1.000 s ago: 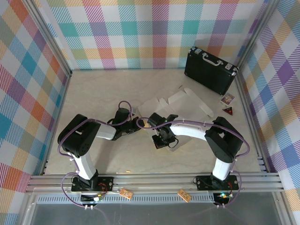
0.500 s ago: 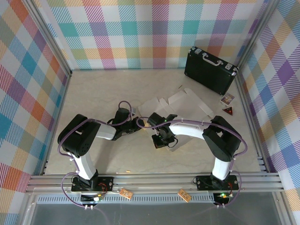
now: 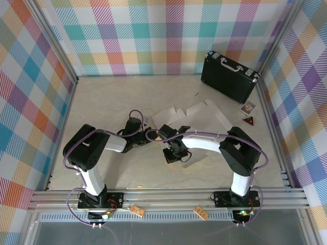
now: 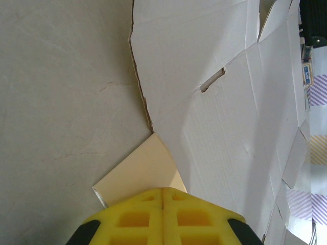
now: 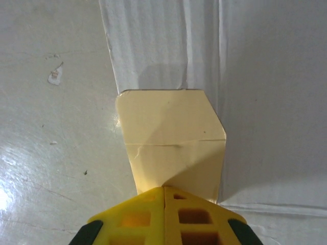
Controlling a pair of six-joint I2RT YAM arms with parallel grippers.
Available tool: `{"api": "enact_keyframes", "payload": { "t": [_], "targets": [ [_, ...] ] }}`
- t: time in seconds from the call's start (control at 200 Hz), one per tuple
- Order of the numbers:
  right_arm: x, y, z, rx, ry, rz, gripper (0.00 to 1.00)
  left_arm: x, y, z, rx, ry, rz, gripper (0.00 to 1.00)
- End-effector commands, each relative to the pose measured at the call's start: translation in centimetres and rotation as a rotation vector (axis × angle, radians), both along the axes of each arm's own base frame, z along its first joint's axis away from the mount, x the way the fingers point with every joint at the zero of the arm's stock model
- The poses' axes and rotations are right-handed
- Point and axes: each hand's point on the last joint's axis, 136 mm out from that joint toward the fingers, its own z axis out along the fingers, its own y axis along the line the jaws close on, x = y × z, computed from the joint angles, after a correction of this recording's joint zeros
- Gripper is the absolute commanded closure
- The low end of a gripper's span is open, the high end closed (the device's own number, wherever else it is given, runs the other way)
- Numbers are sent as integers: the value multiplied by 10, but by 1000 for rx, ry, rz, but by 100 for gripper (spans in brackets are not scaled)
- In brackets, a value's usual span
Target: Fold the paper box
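Mostly flat paper box point(image 3: 202, 109), white side up, tan flaps point(image 5: 171, 138) seemingly pinched by left pincer point(image 4: 163, 192), right pincer point(image 5: 164, 190)

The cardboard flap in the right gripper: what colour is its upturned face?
Tan-brown paper box flap, best in right wrist view.

No text can be read anywhere. The paper box point(image 4: 230, 127) bears no legible print. Two small printed cards point(image 3: 248, 107) near the far right corner of the table point(image 3: 112, 97), beside the black briefcase point(image 3: 228, 76), are too small to read. A blue label point(image 4: 306, 73) in the left wrist view is blurred.
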Motion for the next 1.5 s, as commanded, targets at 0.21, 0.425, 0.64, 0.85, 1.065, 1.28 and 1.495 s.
{"api": "enact_keyframes", "payload": {
  "t": [0.21,0.425,0.64,0.85,1.065,1.28,1.495],
  "targets": [
    [-7,-7,14,13,16,24,98,-41,30,-64,174,194,25,94],
    [-6,4,11,44,31,31,98,-40,28,-67,177,203,20,94],
    [-24,-10,-33,-41,140,28,99,-41,30,-68,178,205,26,94],
    [-27,-19,-45,-74,137,23,99,-42,30,-69,178,207,28,94],
    [-4,-2,13,49,-14,41,99,-41,30,-68,178,207,27,94],
    [10,-2,25,55,-34,27,100,-42,30,-68,180,207,28,94],
    [-3,-7,-17,-5,68,24,100,-43,30,-69,182,209,27,94]
  ]
}}
